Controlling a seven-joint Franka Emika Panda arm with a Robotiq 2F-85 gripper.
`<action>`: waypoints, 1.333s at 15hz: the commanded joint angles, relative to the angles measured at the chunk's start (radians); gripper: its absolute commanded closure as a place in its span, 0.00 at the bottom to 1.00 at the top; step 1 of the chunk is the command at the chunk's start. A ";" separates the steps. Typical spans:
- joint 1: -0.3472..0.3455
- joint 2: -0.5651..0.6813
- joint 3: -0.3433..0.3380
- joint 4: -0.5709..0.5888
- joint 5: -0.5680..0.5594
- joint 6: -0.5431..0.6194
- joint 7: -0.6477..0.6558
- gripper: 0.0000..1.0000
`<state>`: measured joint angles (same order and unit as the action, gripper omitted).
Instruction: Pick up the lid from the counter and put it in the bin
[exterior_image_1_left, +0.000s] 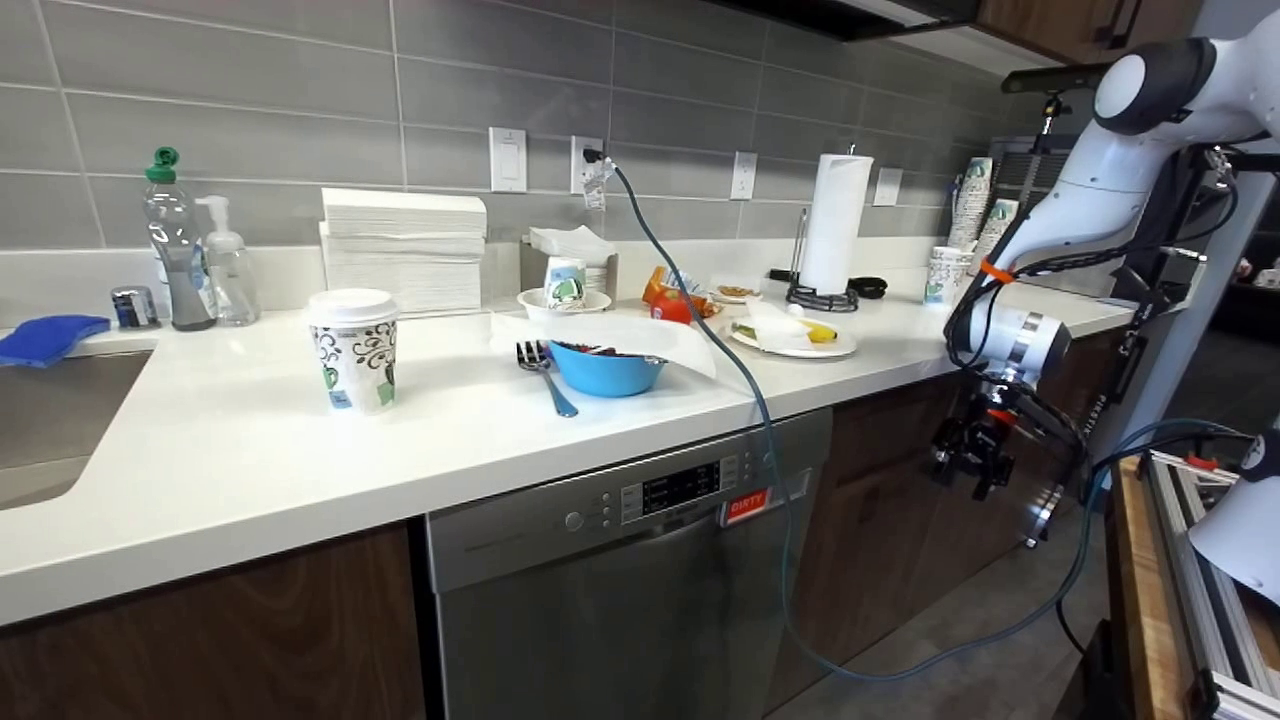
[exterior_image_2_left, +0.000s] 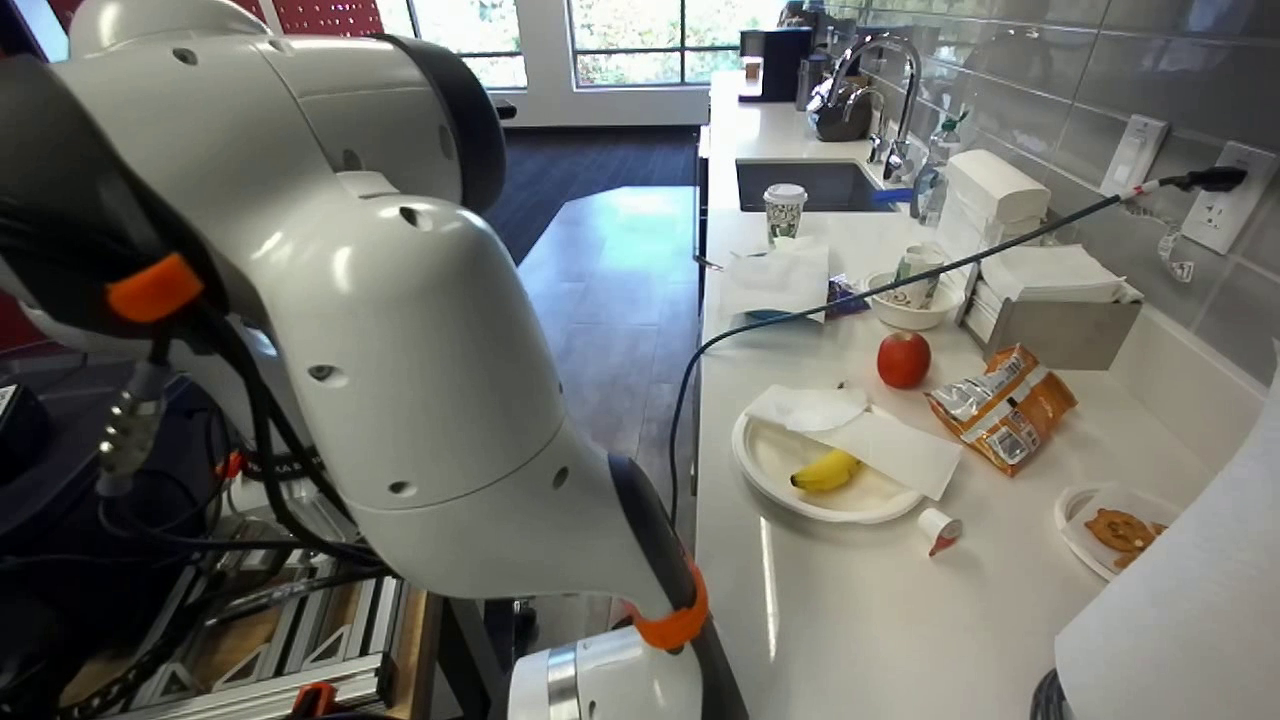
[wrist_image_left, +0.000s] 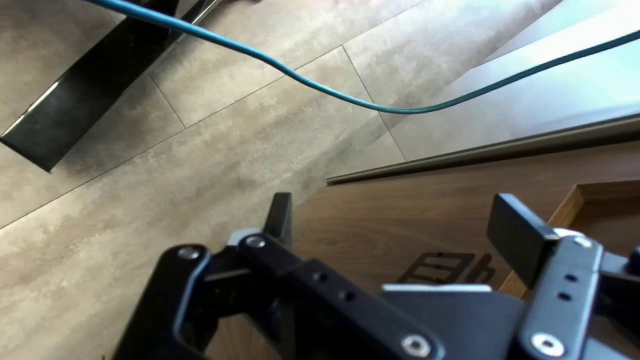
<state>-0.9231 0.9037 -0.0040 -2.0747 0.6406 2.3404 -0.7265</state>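
A white lid sits on a patterned paper cup at the sink end of the counter. This lid also shows in an exterior view. I see no loose lid lying on the counter. No bin can be made out for certain; the wrist view shows a wooden cabinet front with dark printed marks and a recessed opening at the right. My gripper is open and empty, its fingers wide apart. It hangs below counter height in front of the cabinets, also in an exterior view.
A blue cable hangs from the wall across the counter edge to the floor. A blue bowl, fork, plate with banana, apple, snack bag and paper towel roll stand on the counter.
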 joint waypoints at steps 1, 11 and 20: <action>0.000 -0.060 0.036 -0.084 0.050 0.203 -0.064 0.00; -0.236 -0.252 0.375 -0.439 0.179 1.012 -0.304 0.00; -0.216 -0.463 0.526 -0.738 0.199 1.188 -0.281 0.00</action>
<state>-1.2176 0.5289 0.5156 -2.6961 0.7965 3.4749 -0.9907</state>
